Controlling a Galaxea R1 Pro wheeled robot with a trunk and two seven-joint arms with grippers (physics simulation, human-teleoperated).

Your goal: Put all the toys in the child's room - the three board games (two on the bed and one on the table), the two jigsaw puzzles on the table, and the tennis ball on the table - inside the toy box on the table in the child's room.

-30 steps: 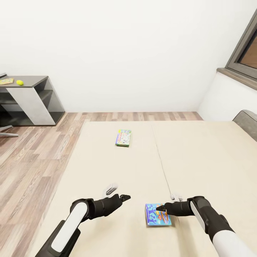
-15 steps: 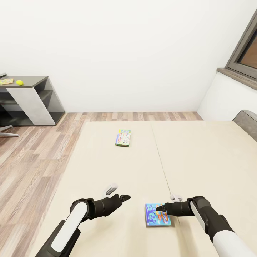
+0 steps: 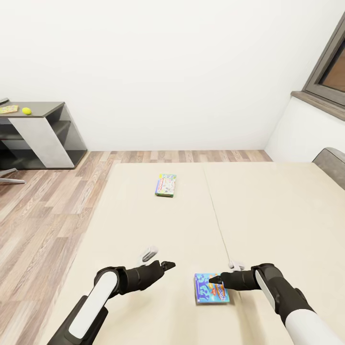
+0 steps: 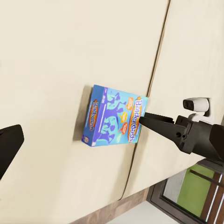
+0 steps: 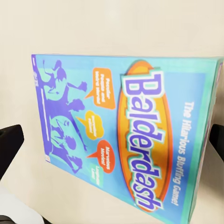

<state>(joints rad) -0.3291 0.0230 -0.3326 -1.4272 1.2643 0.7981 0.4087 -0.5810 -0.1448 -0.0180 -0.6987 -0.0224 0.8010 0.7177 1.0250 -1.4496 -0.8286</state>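
The blue "Balderdash" board game (image 3: 211, 288) lies flat on the beige bed (image 3: 268, 206), near its front. My right gripper (image 3: 215, 279) hovers at the box's upper right edge, open. The right wrist view has the box (image 5: 121, 135) spanning the space between the two spread fingers. My left gripper (image 3: 167, 264) is open and empty, a short way left of the box, and one of my right gripper's fingers (image 4: 9, 144) shows beside the box (image 4: 114, 122). A green-edged board game (image 3: 166, 185) lies farther up the bed. The tennis ball (image 3: 26, 110) and a jigsaw puzzle (image 3: 8, 109) rest on the dark side table (image 3: 48, 108).
Wood-plank floor (image 3: 38, 201) runs along the bed's left side to the side table at far left. White walls close the back. A grey headboard (image 3: 333, 165) and a dark-framed window (image 3: 330, 67) stand at right.
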